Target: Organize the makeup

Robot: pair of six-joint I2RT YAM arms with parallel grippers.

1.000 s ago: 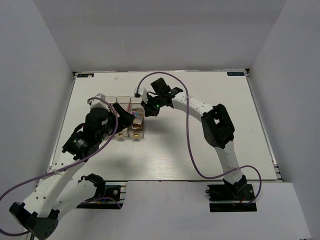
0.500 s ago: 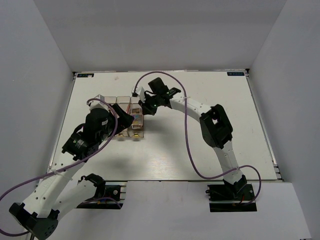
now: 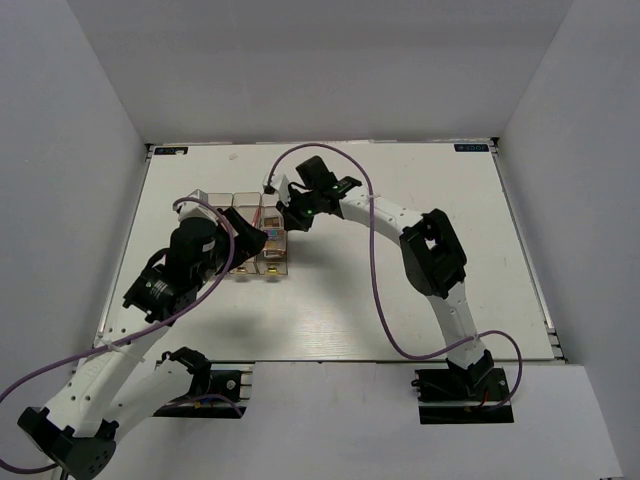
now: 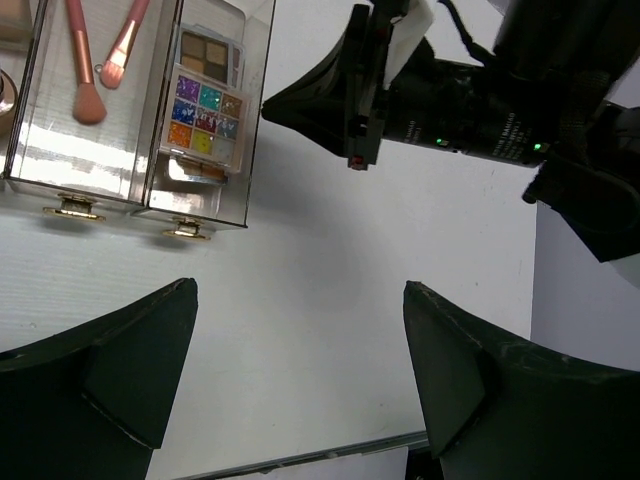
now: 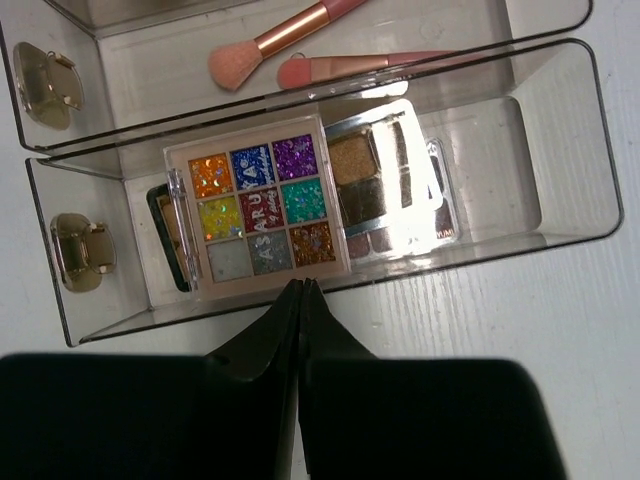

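The right gripper [image 5: 300,288] has its two fingers pressed together with nothing between them. The joined tips sit at the near long wall of the clear organizer [image 5: 548,150], just beside the edge of the multicolour palette [image 5: 258,218]; whether they touch either one I cannot tell. Judging from that, the step in hand is nudging this palette so it settles into its compartment. To do it well, the closed tips should work as one blunt pusher, meet the palette's edge square rather than at a corner, and go slowly. The palette rests on top of other things and could skate or tip, and the light organizer could slide on the table [image 5: 480,330] if its wall is caught. The palette lies directly ahead of the tips in the end compartment, overlapping a brown-shade palette [image 5: 372,180] and, at its other end, a dark item [image 5: 163,232] I cannot identify. Two pink brushes [image 5: 290,30] lie in the next compartment. The left gripper [image 4: 300,290] hovers with its fingers spread wide and empty over bare table near the organizer, well apart from the palette.
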